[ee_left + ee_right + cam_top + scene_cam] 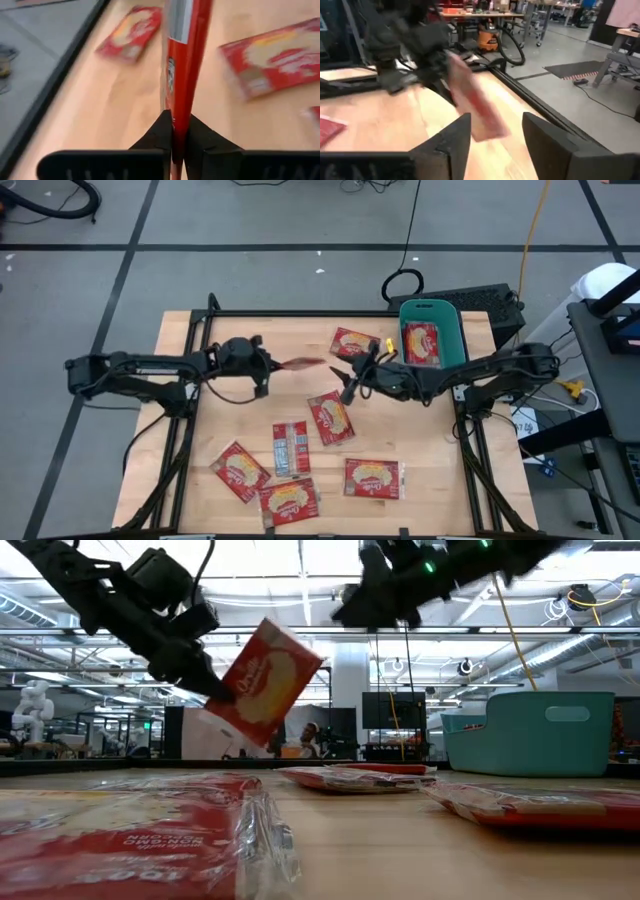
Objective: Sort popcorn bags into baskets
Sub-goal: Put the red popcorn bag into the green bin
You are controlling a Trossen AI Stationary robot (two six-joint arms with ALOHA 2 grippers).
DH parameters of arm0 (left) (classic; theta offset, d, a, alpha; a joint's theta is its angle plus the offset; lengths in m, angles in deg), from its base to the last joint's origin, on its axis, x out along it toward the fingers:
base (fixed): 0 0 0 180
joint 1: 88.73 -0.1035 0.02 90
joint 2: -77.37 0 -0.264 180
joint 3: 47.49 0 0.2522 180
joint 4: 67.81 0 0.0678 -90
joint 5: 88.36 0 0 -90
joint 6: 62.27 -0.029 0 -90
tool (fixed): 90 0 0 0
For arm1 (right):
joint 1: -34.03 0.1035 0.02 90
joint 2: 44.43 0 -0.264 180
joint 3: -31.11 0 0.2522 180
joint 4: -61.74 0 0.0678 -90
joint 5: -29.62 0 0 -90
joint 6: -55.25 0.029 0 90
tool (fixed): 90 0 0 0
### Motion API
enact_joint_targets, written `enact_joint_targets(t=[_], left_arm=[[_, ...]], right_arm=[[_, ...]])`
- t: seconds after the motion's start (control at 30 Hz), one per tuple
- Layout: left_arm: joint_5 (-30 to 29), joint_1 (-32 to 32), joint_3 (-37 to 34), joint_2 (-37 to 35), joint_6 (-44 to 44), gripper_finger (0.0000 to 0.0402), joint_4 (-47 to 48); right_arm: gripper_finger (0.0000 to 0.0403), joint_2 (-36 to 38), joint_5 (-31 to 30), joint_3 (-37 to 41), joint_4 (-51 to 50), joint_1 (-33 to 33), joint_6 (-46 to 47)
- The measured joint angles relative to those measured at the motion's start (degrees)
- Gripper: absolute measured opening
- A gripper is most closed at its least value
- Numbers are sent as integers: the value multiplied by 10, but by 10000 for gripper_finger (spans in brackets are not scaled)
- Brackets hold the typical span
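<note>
My left gripper (272,368) is shut on a red popcorn bag (303,363), held in the air over the table's middle. The low view shows the bag (265,683) tilted, its picture side facing the camera. My right gripper (345,375) stands open just to the right of the bag's free end. In the right wrist view its fingers (451,142) are spread, with the blurred bag (475,107) ahead of them. The teal basket (455,340) stands at the far right with one bag (422,343) lying in it. My left gripper pinches the bag's near end (179,125) between its two fingers. The fingers come from the table's left, slanting a little downward. The bag (182,60) shows edge-on and sticks out ahead of the fingers. It is lifted clear of the table.
Several more bags lie flat on the wooden table: one (353,343) beside the basket, one (330,418) at the middle, and others along the near edge (240,470), (288,498), (372,477). One (290,448) shows its grey side.
</note>
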Motion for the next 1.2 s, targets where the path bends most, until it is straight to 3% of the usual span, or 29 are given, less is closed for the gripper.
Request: enact_joint_targets(t=[0.17,0.3,0.47,0.7,0.97,1.07,1.2], left_arm=[[1,-19,0,-36,-8,29,38],[1,-18,0,-36,-24,18,67],[0,-5,0,-36,-21,18,91],[-15,21,0,-36,-26,29,90],[-23,26,0,-36,-27,32,90],[-24,26,0,-36,-34,33,90],[-24,26,0,-36,-35,34,88]], right_arm=[[196,-49,3,-149,-153,-1,-30],[205,-98,5,-254,-219,-1,-90],[210,-161,83,-334,-255,-13,-126],[210,-227,111,-366,-262,-33,-164],[202,-254,154,-366,-300,-56,-146],[169,-256,156,-366,-310,-58,-137],[92,-255,158,-356,-297,-58,-127]])
